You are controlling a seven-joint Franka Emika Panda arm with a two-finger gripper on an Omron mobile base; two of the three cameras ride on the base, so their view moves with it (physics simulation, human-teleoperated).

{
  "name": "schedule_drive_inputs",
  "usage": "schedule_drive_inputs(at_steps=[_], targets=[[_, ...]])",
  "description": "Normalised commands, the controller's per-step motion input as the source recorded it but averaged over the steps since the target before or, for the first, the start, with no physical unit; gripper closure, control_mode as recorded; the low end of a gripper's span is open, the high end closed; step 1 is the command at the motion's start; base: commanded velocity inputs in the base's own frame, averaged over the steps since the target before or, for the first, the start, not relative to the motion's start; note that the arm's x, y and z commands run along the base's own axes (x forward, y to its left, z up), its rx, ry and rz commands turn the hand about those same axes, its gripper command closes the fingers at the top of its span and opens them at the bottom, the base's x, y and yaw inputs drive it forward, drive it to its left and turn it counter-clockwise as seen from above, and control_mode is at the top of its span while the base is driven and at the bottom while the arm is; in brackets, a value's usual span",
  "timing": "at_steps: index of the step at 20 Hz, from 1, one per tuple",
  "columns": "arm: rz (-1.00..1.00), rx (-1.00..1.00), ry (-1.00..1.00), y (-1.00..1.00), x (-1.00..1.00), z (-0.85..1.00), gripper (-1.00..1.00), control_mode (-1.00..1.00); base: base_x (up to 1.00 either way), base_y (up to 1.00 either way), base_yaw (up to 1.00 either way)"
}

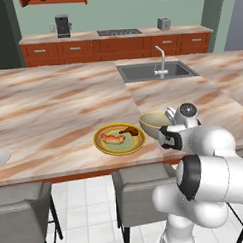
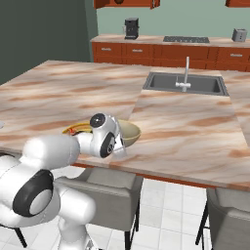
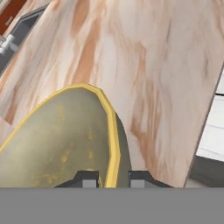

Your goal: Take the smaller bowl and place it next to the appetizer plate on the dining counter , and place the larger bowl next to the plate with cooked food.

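Observation:
The larger bowl [image 1: 153, 123], cream with a pale olive inside, is at the front of the dining counter [image 1: 53, 106], just right of the yellow-rimmed plate with cooked food [image 1: 119, 139]. My gripper [image 3: 113, 181] is shut on the larger bowl [image 3: 65, 140], one fingertip on each side of its yellow rim. I cannot tell whether the larger bowl [image 2: 128, 132] rests on the marble or hangs just above it. A white sliver at the far left edge is the appetizer plate [image 1: 0, 158]. The smaller bowl is out of view.
A sink [image 1: 154, 71] with a faucet [image 1: 161, 59] is set in the counter behind the bowl. Grey stools [image 1: 141, 185] [image 1: 22, 203] stand under the front edge. The counter's edge [image 3: 199, 131] lies close to the bowl's right in the hand view.

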Motion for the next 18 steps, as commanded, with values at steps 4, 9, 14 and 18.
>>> schedule_drive_inputs(at_steps=[4,9,14,18], targets=[[0.0,-0.01,0.0,0.18,0.23,-0.14,1.0,-1.0,0.0,0.0,0.0],[0.0,-0.03,0.0,0.07,0.18,-0.23,1.0,-1.0,0.0,0.0,0.0],[0.0,0.0,0.0,-0.07,0.26,-0.15,1.0,-1.0,0.0,0.0,0.0],[0.01,0.0,0.0,-0.15,0.13,-0.12,1.0,-1.0,0.0,0.0,0.0]])
